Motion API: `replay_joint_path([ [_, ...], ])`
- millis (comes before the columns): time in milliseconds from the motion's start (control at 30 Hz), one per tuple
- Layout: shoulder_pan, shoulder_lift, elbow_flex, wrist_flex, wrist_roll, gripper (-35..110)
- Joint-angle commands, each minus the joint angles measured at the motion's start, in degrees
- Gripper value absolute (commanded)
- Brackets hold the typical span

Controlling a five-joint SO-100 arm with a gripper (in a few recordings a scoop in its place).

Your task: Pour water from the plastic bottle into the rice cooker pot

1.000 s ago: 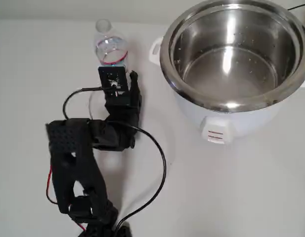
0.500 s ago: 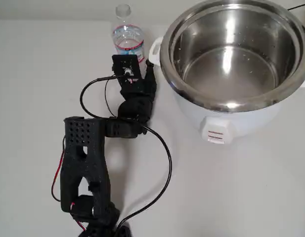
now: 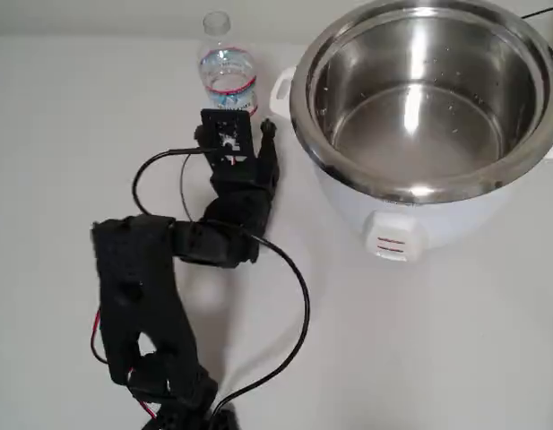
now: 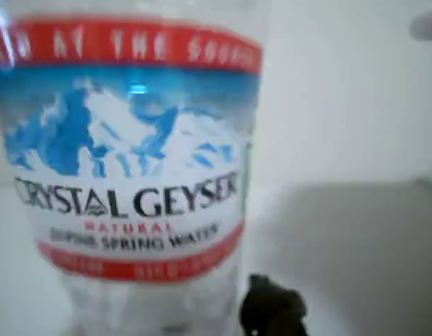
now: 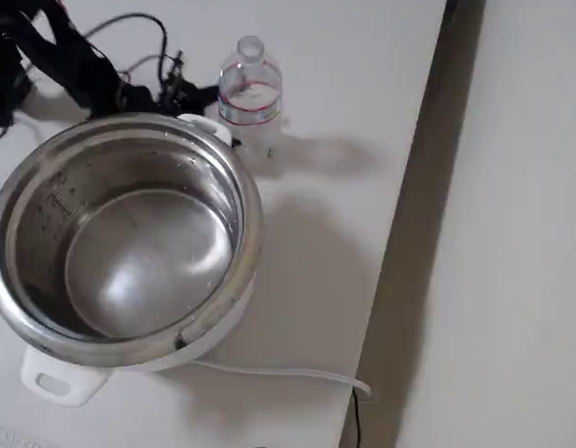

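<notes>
1. The bottle (image 3: 228, 70) stands upright and capless on the white bench (image 3: 455, 340), just left of the pot (image 3: 426, 94) in the overhead view.
2. The claw (image 3: 243, 134) sits at the bottle's near side, beside the cooker's handle (image 3: 280, 88); it is open.
3. In the wrist view the bottle's label (image 4: 128, 150) looms close, one dark fingertip (image 4: 272, 308) below it.

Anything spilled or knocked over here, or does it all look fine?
Nothing stands out. The plastic bottle stands upright and capless by the claw, no puddle shows on the table, and the rice cooker pot sits level in its white body.
</notes>
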Motion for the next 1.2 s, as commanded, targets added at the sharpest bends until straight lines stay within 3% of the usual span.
replay_joint_path([
  [0, 1.2, 17.1, 12.1, 1.1, 3.9, 46],
  [200, 3.7, 31.4, 23.0, 10.5, 9.4, 46],
  [300, 5.5, 41.4, 26.9, 20.2, 13.4, 46],
  [500, 8.0, 76.9, 29.0, 63.8, 29.6, 46],
  [867, 11.0, 126.9, 26.7, 128.5, 54.6, 33],
  [1167, 17.1, 127.2, 21.9, 150.3, 71.3, 9],
])
